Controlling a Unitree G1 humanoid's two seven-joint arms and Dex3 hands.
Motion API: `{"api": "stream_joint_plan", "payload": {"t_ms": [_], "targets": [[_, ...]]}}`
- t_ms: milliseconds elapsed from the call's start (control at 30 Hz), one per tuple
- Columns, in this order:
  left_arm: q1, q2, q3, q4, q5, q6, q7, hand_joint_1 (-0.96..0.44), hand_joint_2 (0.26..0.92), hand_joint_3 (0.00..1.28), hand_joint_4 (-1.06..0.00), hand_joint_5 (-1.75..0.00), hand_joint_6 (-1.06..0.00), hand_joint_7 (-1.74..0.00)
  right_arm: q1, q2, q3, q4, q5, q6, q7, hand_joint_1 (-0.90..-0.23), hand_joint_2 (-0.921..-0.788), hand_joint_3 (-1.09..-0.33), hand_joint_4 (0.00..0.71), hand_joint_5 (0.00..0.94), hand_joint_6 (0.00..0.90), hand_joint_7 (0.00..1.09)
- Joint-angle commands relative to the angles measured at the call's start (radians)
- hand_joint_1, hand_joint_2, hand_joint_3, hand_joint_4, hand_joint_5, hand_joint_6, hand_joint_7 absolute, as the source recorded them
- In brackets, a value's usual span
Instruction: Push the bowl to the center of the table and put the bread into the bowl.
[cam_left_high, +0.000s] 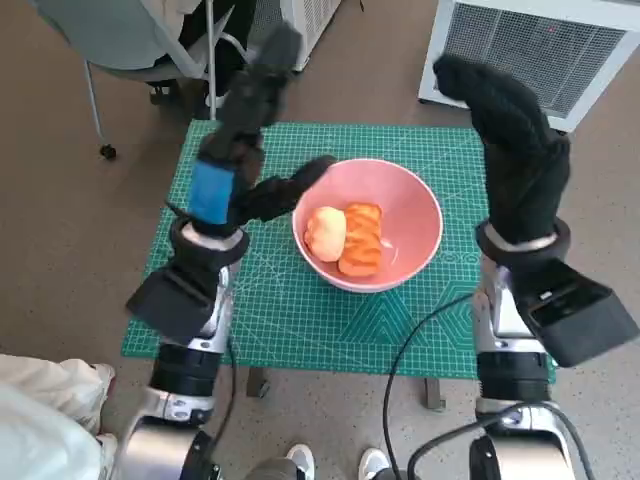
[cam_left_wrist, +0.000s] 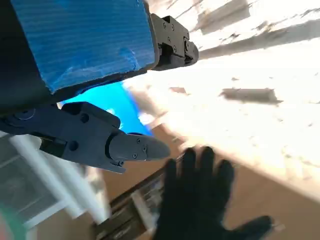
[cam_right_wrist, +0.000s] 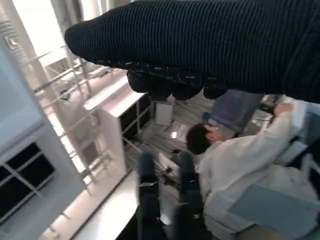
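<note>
**Black fingers clear of a pink bowl already holding the bread**

Black fingers of the left hand (cam_left_high: 245, 140) are spread and hold nothing; one lower finger (cam_left_high: 290, 190) reaches toward the near rim of the pink bowl (cam_left_high: 415, 210) and ends high above it, without touching. The right hand (cam_left_high: 510, 140), in its knitted glove, is raised with fingers apart and empty, well above and to the side of the bowl.

Well below the left fingertip, inside the bowl, lie the bread pieces (cam_left_high: 345, 238), a pale roll touching a glazed one. The bowl sits about mid-table on the green mat (cam_left_high: 300, 310).

Judging by this, both steps look done. The careful move is to keep the left hand well away from the rim, so nothing nudges the bowl.
</note>
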Motion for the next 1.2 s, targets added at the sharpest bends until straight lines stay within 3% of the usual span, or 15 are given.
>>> {"api": "stream_joint_plan", "payload": {"t_ms": [33, 700, 1200], "targets": [[0.034, 0.020, 0.011, -0.050, -0.047, 0.020, -0.039, -0.28, 0.921, 0.37, -0.29, -0.02, -0.28, -0.15, -0.002, 0.014, 0.009, -0.006, -0.006, 0.014, -0.012, -0.603, -0.921, -0.770, 0.314, 0.080, -0.001, 0.76], [0.064, 0.019, 0.024, -0.102, -0.101, 0.065, -0.092, -0.30, 0.921, 0.37, -0.29, -0.01, -0.28, -0.14, -0.019, -0.002, 0.018, 0.018, -0.023, -0.010, -0.004, -0.595, -0.921, -0.771, 0.321, 0.071, -0.001, 0.75], [0.073, 0.012, 0.022, -0.118, -0.110, 0.077, -0.105, -0.32, 0.921, 0.37, -0.29, -0.01, -0.28, -0.14, -0.019, -0.001, 0.018, 0.011, -0.016, -0.003, -0.006, -0.587, -0.921, -0.771, 0.324, 0.065, 0.000, 0.75]]}}
